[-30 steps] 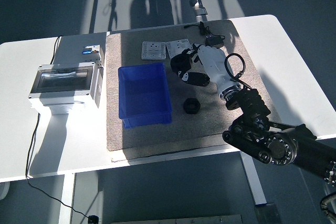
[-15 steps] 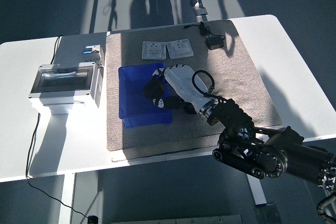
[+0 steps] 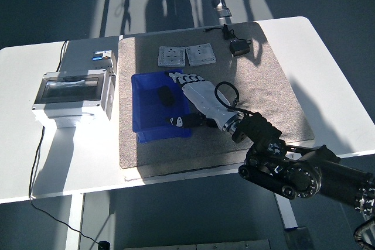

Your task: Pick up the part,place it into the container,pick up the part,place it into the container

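Blue container holds the dark part on its floor; the right robot hand hovers above, fingers spread and empty. You should lift it straight up, clearing the container's rim.

Right hand stretched flat with fingers extended and spread, holding nothing, thumb low at the side; black right arm entering from lower right.
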`<state>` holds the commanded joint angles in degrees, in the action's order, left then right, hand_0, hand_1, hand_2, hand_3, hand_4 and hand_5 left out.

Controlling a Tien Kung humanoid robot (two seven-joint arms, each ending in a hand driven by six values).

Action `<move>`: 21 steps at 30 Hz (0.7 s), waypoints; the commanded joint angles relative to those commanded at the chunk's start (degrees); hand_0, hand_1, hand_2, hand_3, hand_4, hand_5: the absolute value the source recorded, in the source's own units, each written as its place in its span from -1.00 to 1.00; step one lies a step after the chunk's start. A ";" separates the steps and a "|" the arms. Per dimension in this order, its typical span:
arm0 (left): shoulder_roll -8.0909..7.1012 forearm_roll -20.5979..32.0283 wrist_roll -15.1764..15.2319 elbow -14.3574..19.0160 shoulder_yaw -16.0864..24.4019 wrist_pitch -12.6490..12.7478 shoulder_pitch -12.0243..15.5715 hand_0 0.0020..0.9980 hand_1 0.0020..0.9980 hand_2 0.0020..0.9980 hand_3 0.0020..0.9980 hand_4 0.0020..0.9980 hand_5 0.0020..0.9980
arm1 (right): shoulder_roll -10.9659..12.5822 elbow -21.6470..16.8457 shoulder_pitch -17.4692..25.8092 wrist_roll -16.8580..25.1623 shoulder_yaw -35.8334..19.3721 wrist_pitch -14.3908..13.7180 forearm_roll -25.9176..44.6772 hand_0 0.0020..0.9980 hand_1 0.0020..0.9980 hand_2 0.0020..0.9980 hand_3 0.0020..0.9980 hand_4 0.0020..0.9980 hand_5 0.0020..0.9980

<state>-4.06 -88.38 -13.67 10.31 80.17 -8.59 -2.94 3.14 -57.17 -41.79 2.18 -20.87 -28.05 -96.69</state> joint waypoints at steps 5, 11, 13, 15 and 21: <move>0.09 1.34 0.44 0.00 -0.67 0.28 0.31 0.42 0.40 0.29 -0.25 0.62 1.00 | 4.40 -5.16 5.46 -5.91 -6.60 -2.30 -0.71 0.99 1.00 1.00 1.00 0.95 -0.04; -0.02 1.18 0.95 0.00 0.03 0.70 0.54 0.42 0.39 0.29 -0.26 0.61 1.00 | 8.18 -11.92 7.88 -18.50 -9.12 5.55 -8.01 0.94 0.92 0.96 1.00 0.93 -0.08; 0.05 0.98 1.04 0.00 0.03 0.80 0.46 0.42 0.39 0.29 -0.26 0.61 1.00 | 8.01 -12.43 7.70 -21.85 -7.97 7.73 -8.57 0.94 0.92 0.96 1.00 0.93 -0.08; 0.08 0.90 1.12 0.00 0.07 0.90 0.45 0.42 0.39 0.28 -0.27 0.61 1.00 | 7.93 -12.60 7.30 -25.14 -6.68 9.88 -8.41 0.86 0.72 0.87 1.00 0.88 -0.25; 0.09 0.64 1.38 0.00 0.24 1.04 0.31 0.42 0.39 0.28 -0.27 0.61 1.00 | 7.30 -10.34 6.17 -31.50 -3.81 12.67 -6.53 0.71 0.47 0.65 0.96 0.89 -0.28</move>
<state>-3.97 -87.74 -12.29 10.31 80.41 -7.55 -2.62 10.44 -67.50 -35.62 -29.32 -24.68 -15.38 -103.21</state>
